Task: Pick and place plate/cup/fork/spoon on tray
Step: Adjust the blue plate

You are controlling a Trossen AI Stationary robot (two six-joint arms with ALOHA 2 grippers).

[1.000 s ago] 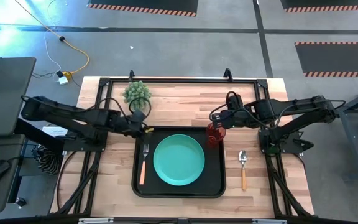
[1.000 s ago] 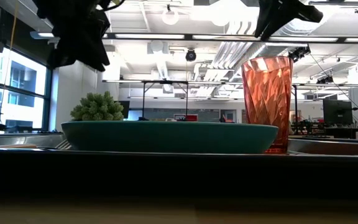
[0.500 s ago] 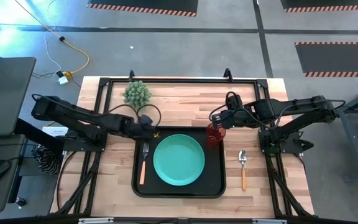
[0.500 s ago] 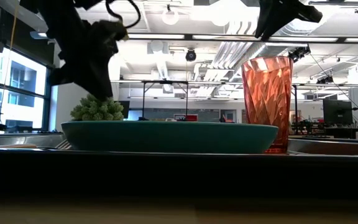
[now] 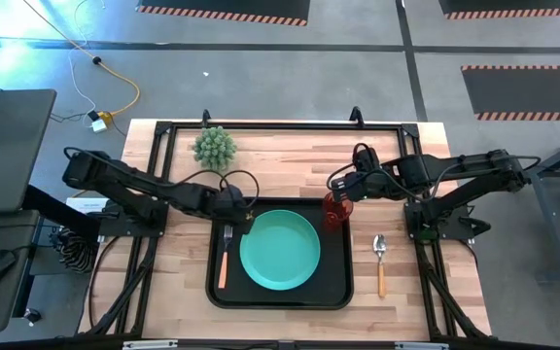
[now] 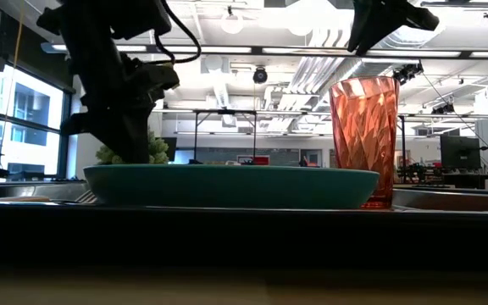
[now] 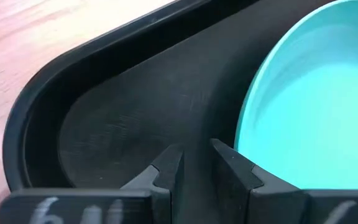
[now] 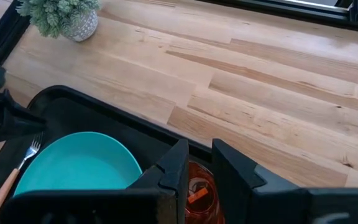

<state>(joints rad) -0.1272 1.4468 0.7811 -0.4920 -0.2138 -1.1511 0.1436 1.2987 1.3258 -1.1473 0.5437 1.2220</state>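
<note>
Since a second ago my left gripper (image 5: 244, 216) has slid in over the black rectangular tray's (image 5: 338, 292) corner, fingers nearly closed and empty beside the round teal plate (image 5: 279, 249); my right gripper (image 8: 197, 171) holds narrow and empty above the translucent red tumbler (image 5: 333, 212), so I'd steer it toward the tan-handled metal spoon (image 5: 380, 261) lying off-tray.

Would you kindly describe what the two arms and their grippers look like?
Both arms are dark, jointed links with looping black cables. The left gripper and right gripper each have two flat black angular fingers on a black crossbar; the left's bar bears blurred pale markings.
</note>
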